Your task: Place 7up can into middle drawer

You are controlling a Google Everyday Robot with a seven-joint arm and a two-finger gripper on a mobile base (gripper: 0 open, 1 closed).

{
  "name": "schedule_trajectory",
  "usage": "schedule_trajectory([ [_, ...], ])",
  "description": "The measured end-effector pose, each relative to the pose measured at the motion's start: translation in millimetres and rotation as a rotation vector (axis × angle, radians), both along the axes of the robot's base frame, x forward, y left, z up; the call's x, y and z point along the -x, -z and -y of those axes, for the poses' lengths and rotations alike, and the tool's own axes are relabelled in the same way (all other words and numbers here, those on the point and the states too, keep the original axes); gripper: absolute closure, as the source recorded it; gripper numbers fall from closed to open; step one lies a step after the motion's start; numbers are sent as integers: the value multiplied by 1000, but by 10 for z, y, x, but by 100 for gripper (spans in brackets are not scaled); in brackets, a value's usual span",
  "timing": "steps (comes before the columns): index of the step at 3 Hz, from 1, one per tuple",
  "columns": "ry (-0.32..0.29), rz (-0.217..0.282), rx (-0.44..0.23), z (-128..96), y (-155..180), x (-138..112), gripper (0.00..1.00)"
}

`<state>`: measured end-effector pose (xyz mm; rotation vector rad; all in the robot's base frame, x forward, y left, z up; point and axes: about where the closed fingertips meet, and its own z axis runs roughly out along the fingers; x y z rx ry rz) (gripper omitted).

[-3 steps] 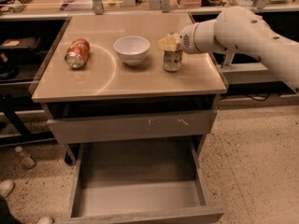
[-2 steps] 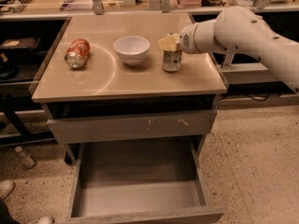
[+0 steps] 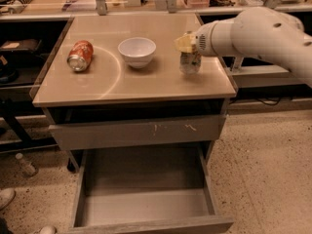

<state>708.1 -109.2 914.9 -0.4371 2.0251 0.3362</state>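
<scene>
Gripper [image 3: 185,44] hangs over the right of the tabletop [image 3: 122,87]; it has closed on the 7up can. Middle drawer [image 3: 146,206] stands pulled out below. White bowl [image 3: 137,50] sits at centre, and the 7up can [image 3: 190,63] is held upright right of it, just off the table, in the gripper. Advice: confirm a firm hold, lift straight up, carry forward past the table edge — then lower centrally into the drawer.

7up can [image 3: 190,63], silvery with green print, held upright just above right side of the counter [image 3: 146,89], end effector [image 3: 185,43] at its top, middle drawer [image 3: 146,206], grey, pulled open below
</scene>
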Motion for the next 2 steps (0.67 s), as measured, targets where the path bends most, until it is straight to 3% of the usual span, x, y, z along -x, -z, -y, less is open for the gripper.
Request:
schedule_trajectory([
  [1,84,-23,35,145,-156,625,100],
  [2,175,-113,38,251,-117,1443,100],
])
